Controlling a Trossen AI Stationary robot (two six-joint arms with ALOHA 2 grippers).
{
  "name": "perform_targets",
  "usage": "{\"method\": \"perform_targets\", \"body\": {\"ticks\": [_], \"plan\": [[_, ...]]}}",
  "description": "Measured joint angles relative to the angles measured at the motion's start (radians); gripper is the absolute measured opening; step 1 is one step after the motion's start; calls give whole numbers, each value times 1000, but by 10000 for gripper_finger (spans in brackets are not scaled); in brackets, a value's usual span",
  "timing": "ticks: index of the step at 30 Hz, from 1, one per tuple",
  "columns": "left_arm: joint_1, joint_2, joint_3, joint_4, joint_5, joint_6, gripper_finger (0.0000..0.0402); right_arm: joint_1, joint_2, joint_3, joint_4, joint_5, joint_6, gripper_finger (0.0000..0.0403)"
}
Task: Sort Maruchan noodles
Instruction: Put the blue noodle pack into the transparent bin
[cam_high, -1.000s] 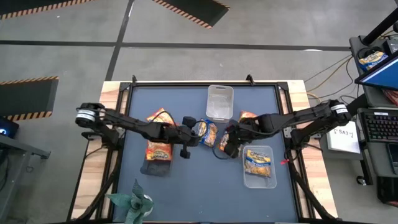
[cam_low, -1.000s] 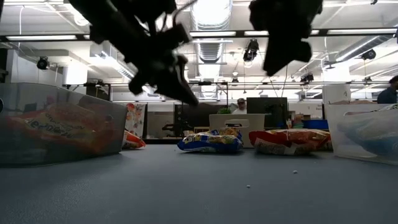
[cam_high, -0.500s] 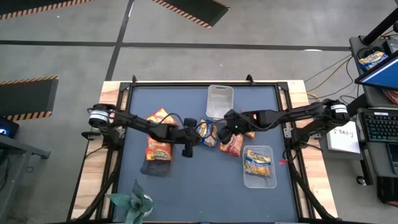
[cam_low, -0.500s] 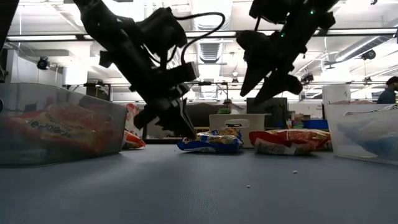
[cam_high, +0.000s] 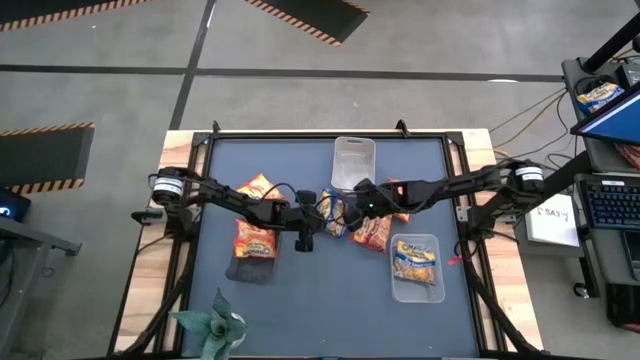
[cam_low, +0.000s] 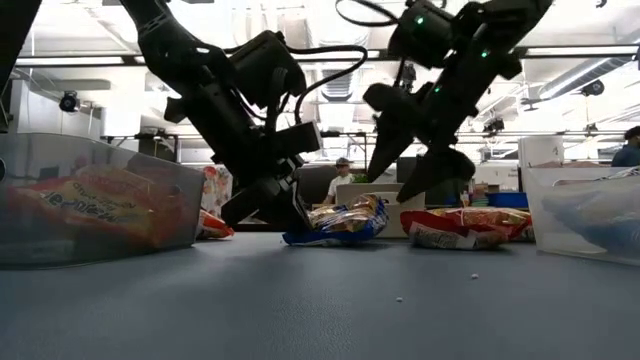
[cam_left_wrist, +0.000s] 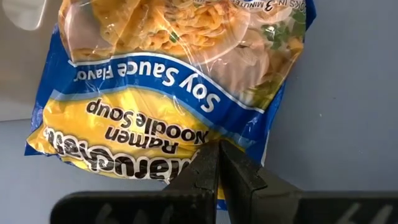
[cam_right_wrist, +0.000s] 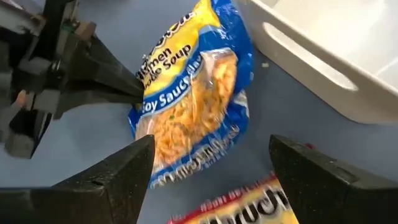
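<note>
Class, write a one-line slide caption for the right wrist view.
Open right claw above a blue-and-yellow ramen packet while the shut left claw touches its edge.

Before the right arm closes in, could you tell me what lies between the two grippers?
The blue-and-yellow soy sauce ramen packet, seen in the right wrist view: the shut left gripper touches its edge, the open right gripper hovers over it.

The table is seen straight down from overhead and level from tabletop height, while the blue noodle packet is shared close up by both wrist views.
</note>
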Motion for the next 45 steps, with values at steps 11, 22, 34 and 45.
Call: {"method": "perform_targets", "body": {"ticks": [11,22,34,45], "plan": [[0,7,-3,-8,1,-8,0,-9,146,69,22,10,-14,304],[1,8,-6,-1,13,-8,0,-16,202,70,171,-32,-14,275],[-2,-11,-8,5,21,-21,0,-14,167,69,158,-52,-35,140],[-16,-113,-12,-85,31,-37,0,-3,88,69,149,-57,-73,77]]}}
